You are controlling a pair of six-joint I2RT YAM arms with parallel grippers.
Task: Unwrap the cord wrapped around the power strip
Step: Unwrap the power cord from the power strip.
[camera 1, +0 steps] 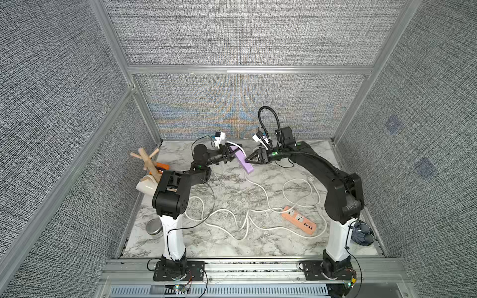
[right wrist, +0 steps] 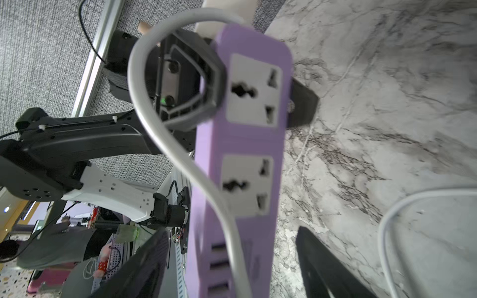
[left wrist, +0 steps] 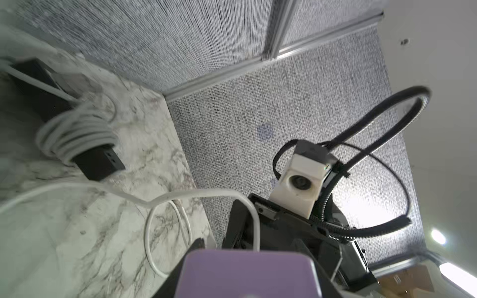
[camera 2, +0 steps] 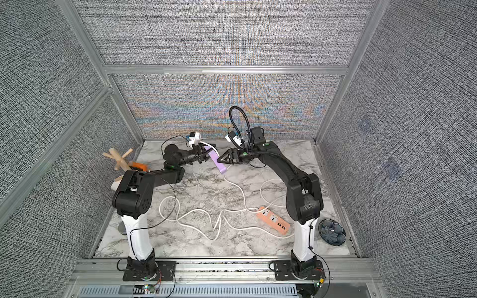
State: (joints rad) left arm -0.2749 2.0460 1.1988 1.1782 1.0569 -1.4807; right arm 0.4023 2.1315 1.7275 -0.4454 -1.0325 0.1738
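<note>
Plastic-cased, the purple power strip (camera 1: pixel 244 161) hangs tilted above the marble table (camera 1: pixel 219 245), in the upper middle of both top views. It is one of three strips. Its white cord (right wrist: pixel 135 77) makes one arc over the held end, crosses the socket face and trails down to the table. The left gripper (camera 1: pixel 230 154) clamps that upper end across its width. The right gripper (camera 1: pixel 247 160) has its two fingers (right wrist: pixel 322 260) spread wide on either side of the lower body, gripping nothing. An orange power strip (camera 1: pixel 298 223) lies flat at the lower right amid loose white cord. A black power strip (left wrist: pixel 98 162), wound with several turns of cord, sits by the back wall.
</note>
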